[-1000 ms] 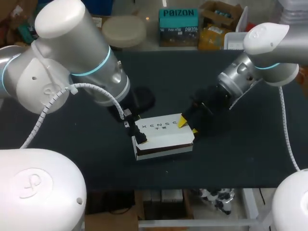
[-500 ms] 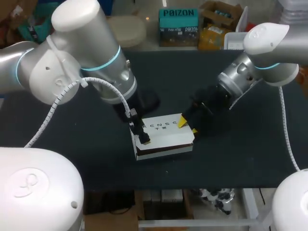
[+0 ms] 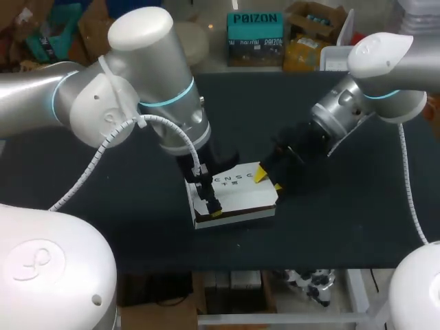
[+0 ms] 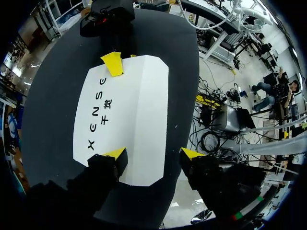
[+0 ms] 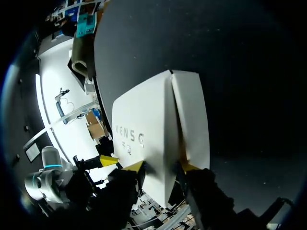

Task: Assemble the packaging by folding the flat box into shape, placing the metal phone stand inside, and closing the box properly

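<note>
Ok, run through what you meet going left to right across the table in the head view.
Left arm → left pincer → white box → right pincer → right arm.

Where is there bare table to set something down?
Bare table lies right of the box, toward the near edge, and behind it between both arms. Crowded: the box's ends, where the left gripper and right gripper sit.

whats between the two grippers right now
Only the white box: its printed lid runs unbroken from the left gripper at one end to the right gripper at the other. The head view shows it best.
</note>
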Robot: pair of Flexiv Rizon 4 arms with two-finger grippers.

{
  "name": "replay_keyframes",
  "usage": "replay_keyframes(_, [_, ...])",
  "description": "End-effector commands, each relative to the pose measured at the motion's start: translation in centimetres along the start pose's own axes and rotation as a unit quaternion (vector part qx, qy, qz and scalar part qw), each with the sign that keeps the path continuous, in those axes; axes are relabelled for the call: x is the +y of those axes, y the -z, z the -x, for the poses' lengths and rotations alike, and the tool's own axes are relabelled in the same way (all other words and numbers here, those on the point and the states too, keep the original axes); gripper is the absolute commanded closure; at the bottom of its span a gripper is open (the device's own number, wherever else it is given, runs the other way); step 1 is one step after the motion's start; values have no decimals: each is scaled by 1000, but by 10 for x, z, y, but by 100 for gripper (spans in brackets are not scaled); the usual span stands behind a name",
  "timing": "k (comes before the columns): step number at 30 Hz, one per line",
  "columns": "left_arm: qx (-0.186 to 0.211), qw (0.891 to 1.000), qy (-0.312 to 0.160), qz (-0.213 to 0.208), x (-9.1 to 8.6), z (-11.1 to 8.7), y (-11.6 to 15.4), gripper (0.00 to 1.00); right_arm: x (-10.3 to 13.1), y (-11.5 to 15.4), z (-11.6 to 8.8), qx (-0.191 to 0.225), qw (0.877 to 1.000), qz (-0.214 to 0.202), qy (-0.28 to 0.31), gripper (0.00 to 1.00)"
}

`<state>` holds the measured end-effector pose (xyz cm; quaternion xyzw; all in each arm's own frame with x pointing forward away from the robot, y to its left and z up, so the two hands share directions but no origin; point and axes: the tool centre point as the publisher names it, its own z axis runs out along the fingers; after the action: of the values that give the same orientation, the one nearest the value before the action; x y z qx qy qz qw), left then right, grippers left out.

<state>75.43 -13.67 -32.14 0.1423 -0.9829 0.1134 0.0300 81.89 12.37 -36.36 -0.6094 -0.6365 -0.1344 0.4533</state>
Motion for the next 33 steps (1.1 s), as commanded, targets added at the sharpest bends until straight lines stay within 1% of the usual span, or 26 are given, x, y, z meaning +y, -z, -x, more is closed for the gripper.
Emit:
replay_keyframes(1, [-8,999,0,40,-7,2,-6,28,3,-2,1,0,1000,-2,0,55])
replay_keyframes(4, [-13,999,1,46,-7,3,-6,26,3,-2,1,0,1000,-2,0,55])
replay_keyframes(7, [-18,999,4,47,-7,6,-5,27,3,-2,1,0,1000,-2,0,55])
replay_keyframes(12, [-29,999,-1,45,-7,7,1,26,3,-2,1,0,1000,-2,0,55])
replay_keyframes(16, [-34,998,2,48,-8,12,4,27,3,-2,1,0,1000,-2,0,55])
replay_keyframes(23, [-37,998,1,58,-6,20,-3,27,3,-2,1,0,1000,-2,0,55])
replay_keyframes(30, [-41,998,2,56,-5,27,-5,29,3,-2,1,0,1000,-2,0,55])
replay_keyframes(33, [-44,997,5,58,-5,31,-6,35,3,-2,1,0,1000,-2,0,55])
